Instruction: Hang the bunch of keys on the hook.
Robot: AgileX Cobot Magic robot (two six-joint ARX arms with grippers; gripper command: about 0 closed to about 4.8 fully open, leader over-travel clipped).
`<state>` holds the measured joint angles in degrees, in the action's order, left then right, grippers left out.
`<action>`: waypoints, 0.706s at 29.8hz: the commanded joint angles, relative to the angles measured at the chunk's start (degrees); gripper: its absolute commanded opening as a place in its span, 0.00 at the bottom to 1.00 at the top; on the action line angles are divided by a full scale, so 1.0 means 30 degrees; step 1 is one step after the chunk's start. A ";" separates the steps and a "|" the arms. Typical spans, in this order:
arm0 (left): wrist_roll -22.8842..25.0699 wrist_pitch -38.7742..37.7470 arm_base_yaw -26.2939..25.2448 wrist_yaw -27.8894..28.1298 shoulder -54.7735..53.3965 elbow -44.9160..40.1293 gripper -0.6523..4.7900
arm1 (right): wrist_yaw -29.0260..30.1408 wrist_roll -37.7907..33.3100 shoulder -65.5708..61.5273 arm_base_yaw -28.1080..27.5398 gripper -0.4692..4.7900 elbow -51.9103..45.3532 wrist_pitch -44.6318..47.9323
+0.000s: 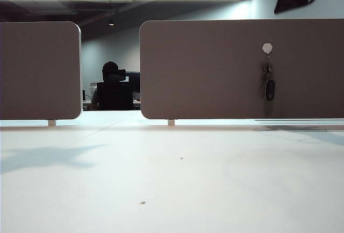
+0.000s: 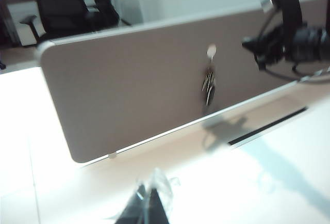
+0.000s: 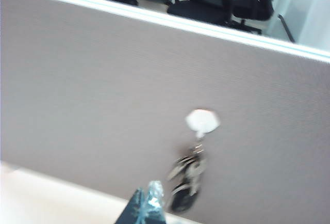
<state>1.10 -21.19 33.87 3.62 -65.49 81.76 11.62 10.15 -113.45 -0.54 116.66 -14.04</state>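
The bunch of keys (image 1: 268, 82) is hanging on the hook (image 1: 267, 48) right now — thin silver keys fanning off a ring, the black oval fob with its bright rim dangling lowest, all of it lying flat against the brown partition panel (image 1: 215, 66). The hook is showing as a small pale hexagonal plate stuck to the panel's felt-like face, with a fine metal prong beneath it taking the ring; I'm judging that the keys are sitting there under their own weight, with nothing else touching them.

The right gripper (image 3: 145, 206) is pointing at the panel, its dark tapered fingers pressed together and carrying nothing. In the left wrist view that right arm (image 2: 294, 38) is hovering up near the panel's top edge, to one side of the keys, black and cable-wrapped.

The left gripper (image 2: 149, 208) is sitting well back over the pale, smooth table (image 1: 172, 179), jaws closed on nothing, looking towards the panel from an angle. The hanging itself is looking done to my eye — the keys are bearing on the prong alone.
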 commanded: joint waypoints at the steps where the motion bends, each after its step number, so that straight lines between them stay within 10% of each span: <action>1: -0.0663 -0.2186 0.0051 0.0678 0.3009 -0.0583 0.11 | 0.0036 0.0051 0.2433 0.0423 0.07 -0.2528 0.0109; 21: -0.1100 -0.1311 0.0051 0.0634 1.6458 -1.2743 0.11 | -0.0240 -0.2572 2.2017 0.2929 0.07 -2.0152 0.0780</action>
<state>-2.04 -29.39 33.98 8.21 -16.14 45.74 11.29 3.92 -50.50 7.60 59.33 -13.56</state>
